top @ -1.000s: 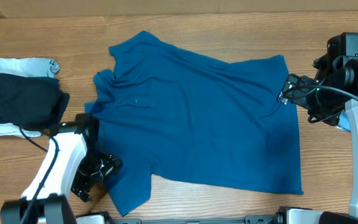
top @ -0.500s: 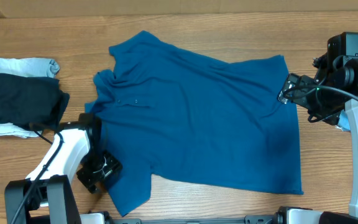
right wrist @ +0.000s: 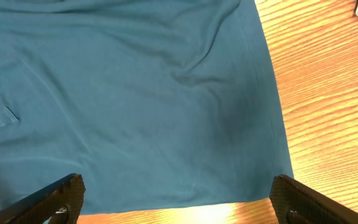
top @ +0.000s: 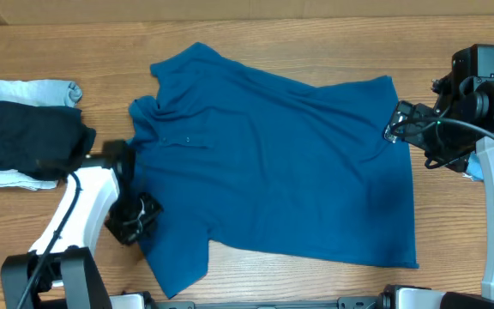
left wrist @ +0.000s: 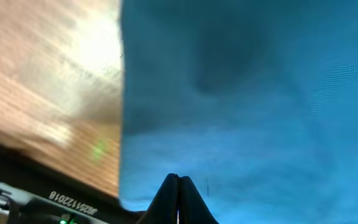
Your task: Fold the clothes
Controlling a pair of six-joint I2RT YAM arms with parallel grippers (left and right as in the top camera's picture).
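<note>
Closest to the robot's side, the left gripper (top: 135, 219) is down at the near sleeve of the blue polo shirt (top: 273, 172). Its jaws are closed all the way, tips meeting in a point right on the fabric, so it looks like it's got a bit of that sleeve edge nipped. Its own camera is pretty blurry, just blue knit filling most of the view, with wood off to the left and the gripper (left wrist: 179, 182) poking up from the bottom. The shirt is spread out mostly flat in the middle of the table (top: 316, 34), front side up, with the collar toward the left, the hem toward the right and a few soft wrinkles. You can make out the little buttons (top: 187, 139) on the placket. Off at the right edge, about halfway back, the right gripper (top: 406, 124) sits by the hem with its jaws spread wide and nothing in them. From its wrist view the gripper (right wrist: 176, 186) frames the hem edge and bare wood. Over on the left side there's a dark folded garment (top: 24, 137) clear of the shirt, and just behind it a light-blue piece (top: 33, 90). The shirt's far sleeve (top: 187, 64) reaches toward the back of the table.
</note>
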